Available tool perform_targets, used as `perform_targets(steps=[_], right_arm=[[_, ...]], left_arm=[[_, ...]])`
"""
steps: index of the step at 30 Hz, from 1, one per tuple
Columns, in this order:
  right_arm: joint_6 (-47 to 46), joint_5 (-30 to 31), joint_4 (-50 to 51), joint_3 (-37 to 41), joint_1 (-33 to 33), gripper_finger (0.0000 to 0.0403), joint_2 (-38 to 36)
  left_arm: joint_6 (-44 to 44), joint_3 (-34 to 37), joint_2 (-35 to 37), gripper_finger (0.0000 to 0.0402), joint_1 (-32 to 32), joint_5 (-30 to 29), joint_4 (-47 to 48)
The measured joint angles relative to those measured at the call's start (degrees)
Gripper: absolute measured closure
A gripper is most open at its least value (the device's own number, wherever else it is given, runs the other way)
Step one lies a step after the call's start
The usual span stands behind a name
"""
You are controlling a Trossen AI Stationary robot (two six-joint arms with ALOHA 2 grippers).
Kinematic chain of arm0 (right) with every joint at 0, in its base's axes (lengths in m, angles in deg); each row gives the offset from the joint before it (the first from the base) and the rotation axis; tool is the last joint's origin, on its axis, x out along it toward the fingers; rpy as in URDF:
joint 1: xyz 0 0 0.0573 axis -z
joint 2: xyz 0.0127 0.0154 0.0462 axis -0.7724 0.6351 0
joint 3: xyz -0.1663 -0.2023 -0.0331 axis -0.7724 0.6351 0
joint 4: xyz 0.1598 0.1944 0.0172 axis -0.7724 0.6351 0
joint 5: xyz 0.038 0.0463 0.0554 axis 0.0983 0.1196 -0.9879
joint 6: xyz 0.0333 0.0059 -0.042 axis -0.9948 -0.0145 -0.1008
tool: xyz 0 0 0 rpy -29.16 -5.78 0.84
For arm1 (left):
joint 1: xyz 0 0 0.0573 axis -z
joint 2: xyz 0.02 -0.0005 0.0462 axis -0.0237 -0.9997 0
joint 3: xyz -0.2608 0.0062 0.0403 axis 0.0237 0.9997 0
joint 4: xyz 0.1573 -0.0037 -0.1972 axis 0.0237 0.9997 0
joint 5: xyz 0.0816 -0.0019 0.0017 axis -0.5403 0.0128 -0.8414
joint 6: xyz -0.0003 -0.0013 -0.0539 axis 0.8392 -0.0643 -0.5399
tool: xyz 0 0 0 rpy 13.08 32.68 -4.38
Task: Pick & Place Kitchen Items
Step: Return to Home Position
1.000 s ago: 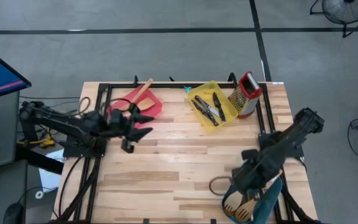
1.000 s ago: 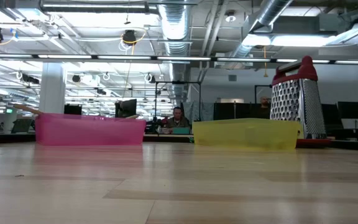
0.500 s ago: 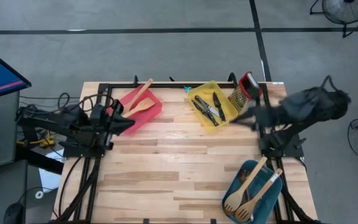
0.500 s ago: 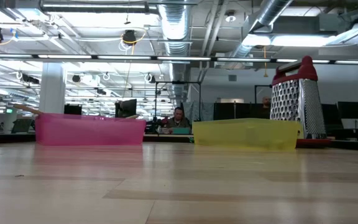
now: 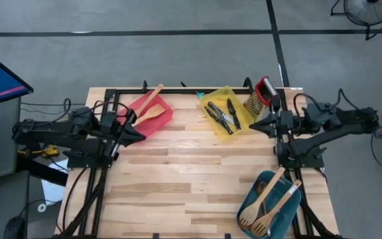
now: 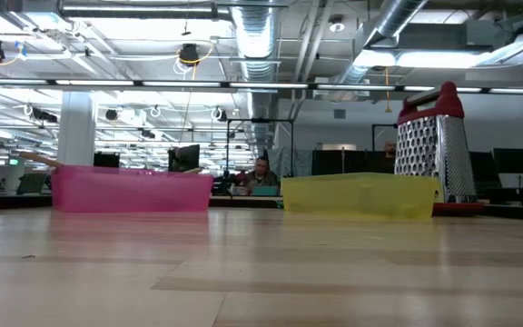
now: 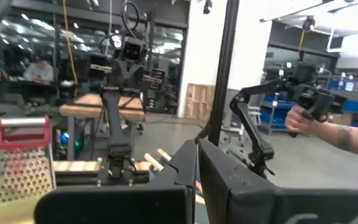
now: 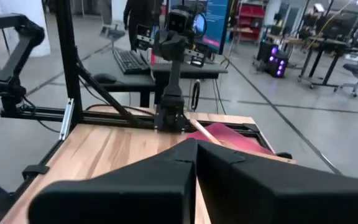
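Observation:
A pale wooden spatula (image 5: pixel 152 106) lies in the red tray (image 5: pixel 163 119) at the far left, its handle pointing to the near left. Black-handled knives and dark utensils (image 5: pixel 225 114) lie in the yellow tray (image 5: pixel 212 98). Several wooden utensils (image 5: pixel 265 207) lie in the teal tray (image 5: pixel 290 211) at the near right. My left gripper (image 5: pixel 142 133) is shut and holds nothing, level beside the red tray. My right gripper (image 5: pixel 253 124) is shut and holds nothing, level between the yellow tray and the grater (image 5: pixel 262 99). Each wrist view shows its own fingers shut (image 7: pixel 196 168) (image 8: pixel 196 155).
The steel grater with a red top (image 6: pixel 434 141) stands at the far right next to the yellow tray (image 6: pixel 361 195). Black frame rails (image 5: pixel 178 91) run along the table's far edge and sides. Bare wood (image 5: pixel 191 179) lies between the arms. A person's hand (image 7: pixel 303 115) shows beyond the table.
My left gripper has drawn back toward the table's left edge and shut. My right gripper has risen from the teal tray, swung toward the far edge and shut, and now lies level near the grater. The wooden utensils in the teal tray now show in full.

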Motion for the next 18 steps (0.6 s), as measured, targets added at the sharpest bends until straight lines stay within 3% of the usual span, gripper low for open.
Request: perform_targets(steps=[3, 8, 18], right_arm=[[-0.18, -0.21, -5.6, 7.29, 1.01, 0.0398, -3.41], [-0.33, -0.2, -16.33, 17.95, 1.62, 0.0391, -7.26], [-1.22, -0.11, -32.85, 33.47, 1.75, 0.0394, -12.64]], left_arm=[[-1.2, 0.0, -1.51, 0.0401, -4.02, 4.62, 0.07], [-0.82, 1.12, -4.06, 0.0401, -8.74, 7.16, -1.38], [-4.58, 17.97, -4.13, 0.0401, -15.1, 7.19, -20.53]])
